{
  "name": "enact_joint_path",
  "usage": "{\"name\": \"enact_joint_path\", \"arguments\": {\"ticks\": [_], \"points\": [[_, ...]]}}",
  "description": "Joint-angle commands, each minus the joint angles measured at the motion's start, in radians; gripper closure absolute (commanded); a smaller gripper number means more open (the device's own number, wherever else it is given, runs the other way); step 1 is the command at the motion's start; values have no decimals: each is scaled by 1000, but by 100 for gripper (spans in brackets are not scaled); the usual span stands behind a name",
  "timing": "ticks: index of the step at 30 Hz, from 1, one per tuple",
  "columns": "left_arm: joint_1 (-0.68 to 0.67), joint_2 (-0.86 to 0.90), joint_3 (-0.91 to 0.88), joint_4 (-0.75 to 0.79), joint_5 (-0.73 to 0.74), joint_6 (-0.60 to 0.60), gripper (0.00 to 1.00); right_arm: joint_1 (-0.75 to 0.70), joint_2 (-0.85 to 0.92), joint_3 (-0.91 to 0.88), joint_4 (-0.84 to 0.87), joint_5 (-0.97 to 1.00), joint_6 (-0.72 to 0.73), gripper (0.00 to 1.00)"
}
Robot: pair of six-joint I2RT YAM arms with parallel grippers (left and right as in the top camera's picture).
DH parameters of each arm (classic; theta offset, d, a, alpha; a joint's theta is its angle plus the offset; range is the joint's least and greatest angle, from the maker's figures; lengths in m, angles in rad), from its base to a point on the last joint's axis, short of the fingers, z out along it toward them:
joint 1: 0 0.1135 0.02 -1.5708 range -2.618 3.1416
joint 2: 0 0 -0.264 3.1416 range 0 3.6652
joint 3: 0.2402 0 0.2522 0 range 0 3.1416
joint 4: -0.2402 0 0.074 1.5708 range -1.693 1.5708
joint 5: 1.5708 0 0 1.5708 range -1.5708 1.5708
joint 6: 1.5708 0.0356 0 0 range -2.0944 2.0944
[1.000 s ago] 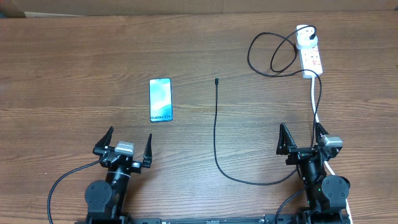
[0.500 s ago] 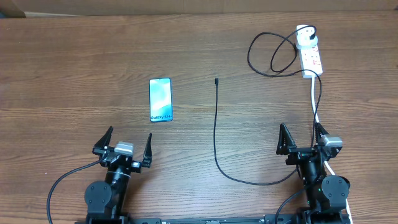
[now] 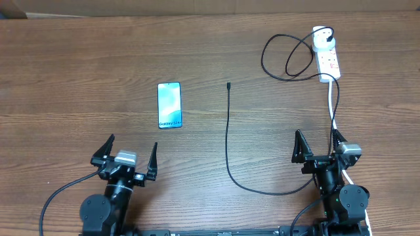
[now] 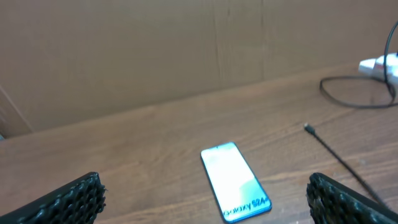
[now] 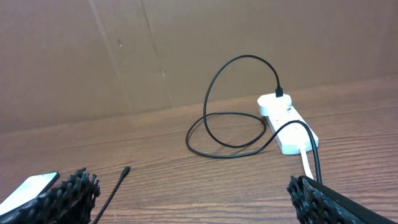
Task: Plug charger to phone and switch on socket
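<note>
The phone lies screen up left of the table's middle, ahead of my left gripper, which is open and holds nothing. In the left wrist view the phone sits between the spread fingers, nearer the right one. The charger is a black cable with its free tip on the wood right of the phone. It curves toward my right arm, then loops to the white adapter in the socket at the far right. My right gripper is open and empty, well short of the socket.
The socket's white cord runs down the right side to my right arm's base, beside the black cable. A brown cardboard wall stands behind the table's far edge. Bare wood lies between the phone and the cable.
My left arm has risen slightly. The phone, charger, socket and right arm have not moved.
</note>
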Motion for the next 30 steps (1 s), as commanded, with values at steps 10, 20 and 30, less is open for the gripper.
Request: {"name": "enact_joint_path", "arguments": {"ticks": [10,20,30], "points": [[4,247,172,-45,77,-35,1,5,-12,-11,6,13,2,0],[4,437,277,-47,77,-34,1,5,-12,-11,6,13,2,0],[4,629,460,-154,111,-42,0,5,-12,-11,6,13,2,0]]}}
